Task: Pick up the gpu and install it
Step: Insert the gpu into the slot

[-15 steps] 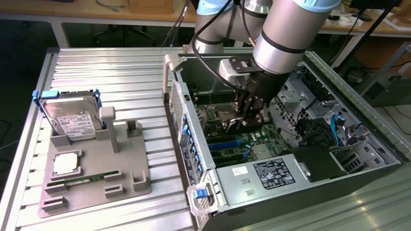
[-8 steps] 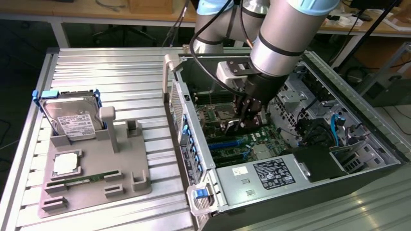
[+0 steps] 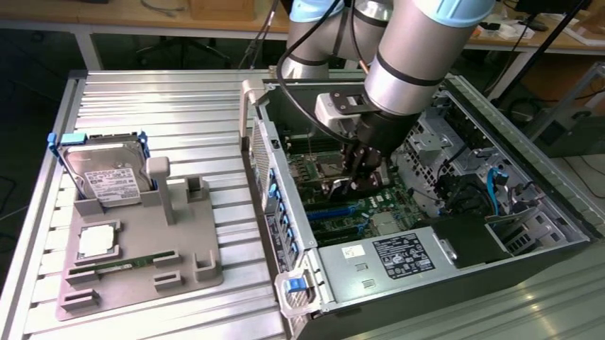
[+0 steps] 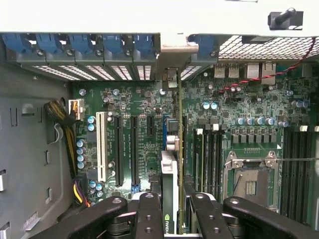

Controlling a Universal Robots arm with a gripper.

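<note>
The gpu [image 4: 171, 169] stands edge-on over the green motherboard [image 4: 134, 104] in the wrist view. It is a thin card with a silvery bracket end reaching toward the case's rear slot openings. My gripper [image 4: 173, 219] is shut on its near edge, one black finger on each side. In the exterior view the gripper [image 3: 355, 180] is deep inside the open computer case [image 3: 283, 212], low over the motherboard, with the gpu [image 3: 338, 186] between its fingers. Whether the card's edge sits in a slot I cannot tell.
On the table at the exterior view's left, a grey fixture [image 3: 180, 248] holds a hard drive [image 3: 104, 173], a processor chip [image 3: 98, 241] and a green memory stick [image 3: 123, 265]. Inside the case are a power supply [image 3: 402, 255], expansion slots [image 4: 118, 149], a processor socket [image 4: 250, 184] and blue slot latches [image 4: 79, 44].
</note>
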